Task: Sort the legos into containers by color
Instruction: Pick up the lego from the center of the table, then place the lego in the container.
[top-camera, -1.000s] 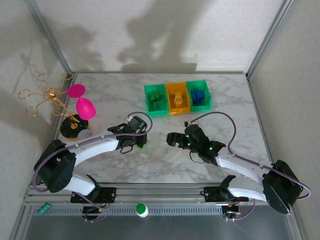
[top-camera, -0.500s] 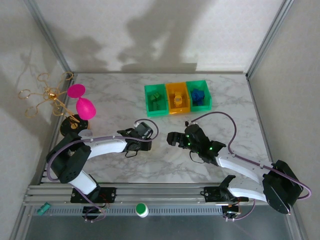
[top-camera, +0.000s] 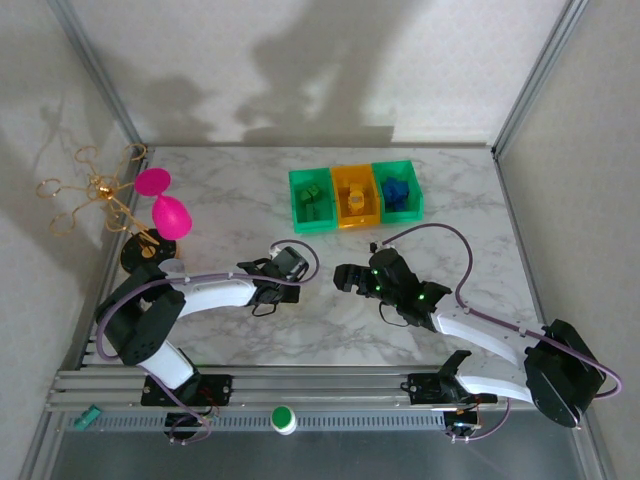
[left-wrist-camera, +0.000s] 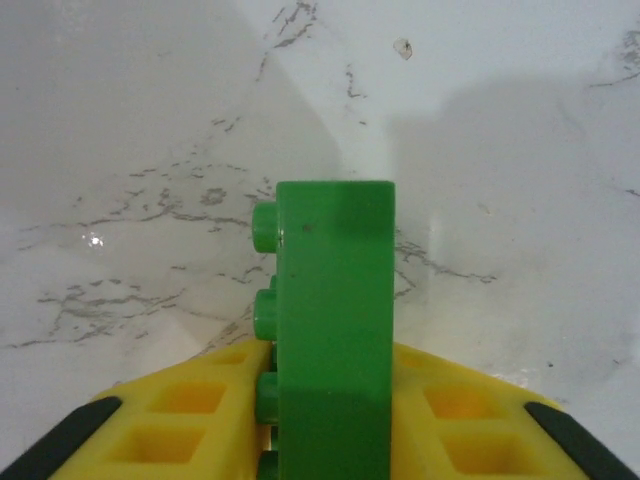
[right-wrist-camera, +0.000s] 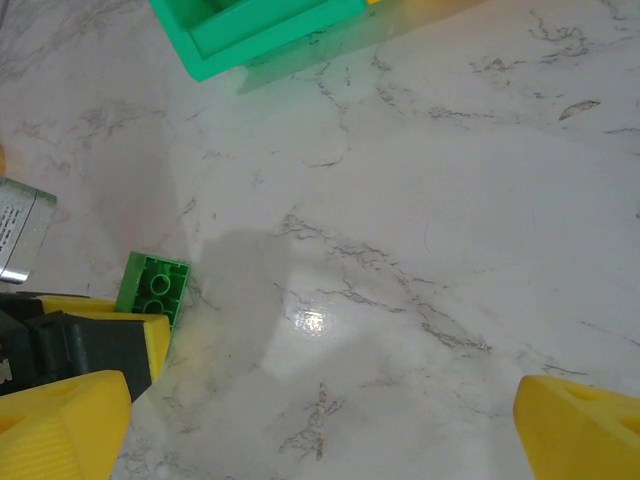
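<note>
left arm (top-camera: 215, 290) edged right; left jaws pinching green lego (left-wrist-camera: 335, 330); right jaws spread.

The table (top-camera: 240, 190) is white marble with thin grey veins. The containers (top-camera: 296, 200) run green, yellow-orange, green; the legos (top-camera: 312, 200) in them are green in the left one, yellow in the middle, blue in the right. The green brick (left-wrist-camera: 335, 330) sits between the yellow, black-backed left fingers (left-wrist-camera: 180, 420). The right fingers (right-wrist-camera: 585, 420) are yellow too. The goblet is bright pink, the wire stand (top-camera: 95, 190) gold
</note>
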